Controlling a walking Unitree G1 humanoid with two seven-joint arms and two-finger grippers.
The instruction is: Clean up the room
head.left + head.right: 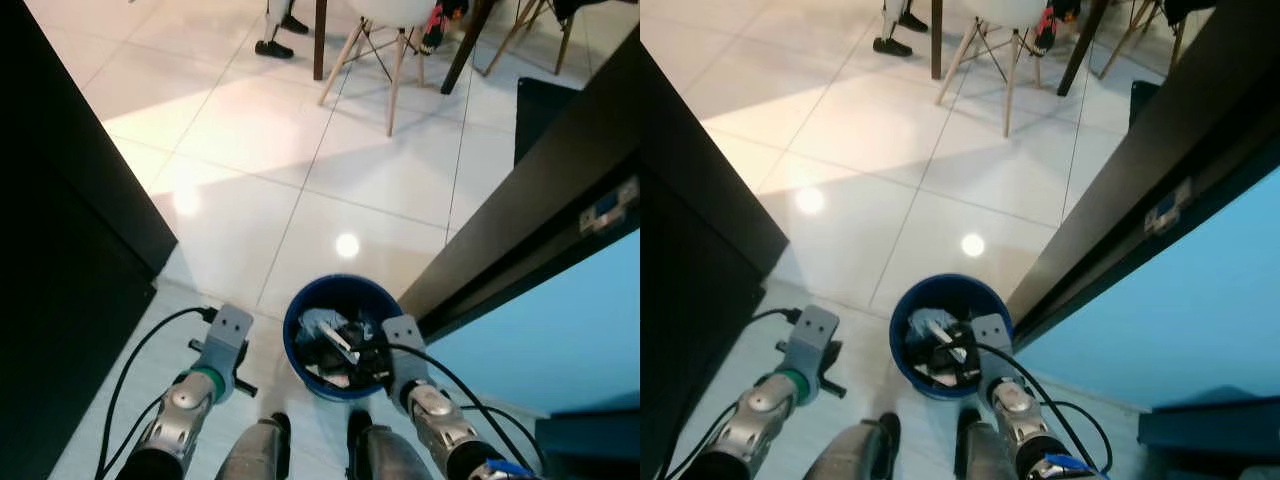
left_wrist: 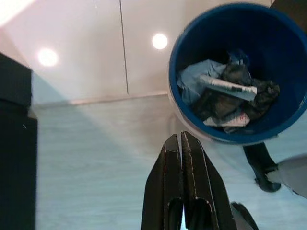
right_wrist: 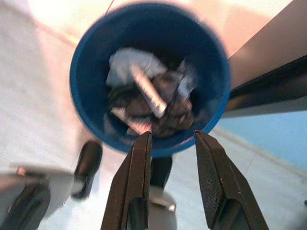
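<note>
A blue bin of crumpled trash sits between dark cabinet and doorframe; right gripper spread empty over its rim, left gripper closed, empty; no readable labels

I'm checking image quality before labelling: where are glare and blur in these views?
Left eye view: round lamp glare on the glossy floor tiles, otherwise sharp. Left wrist view: two bright glare spots on the floor, blue bin sharp. Right wrist view: bin rim and trash soft, blurred; right gripper fingers sharper.

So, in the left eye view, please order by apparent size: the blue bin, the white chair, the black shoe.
1. Blue bin, largest, but nearest the camera.
2. White chair, cut off by the frame.
3. Black shoe, smallest.
</note>
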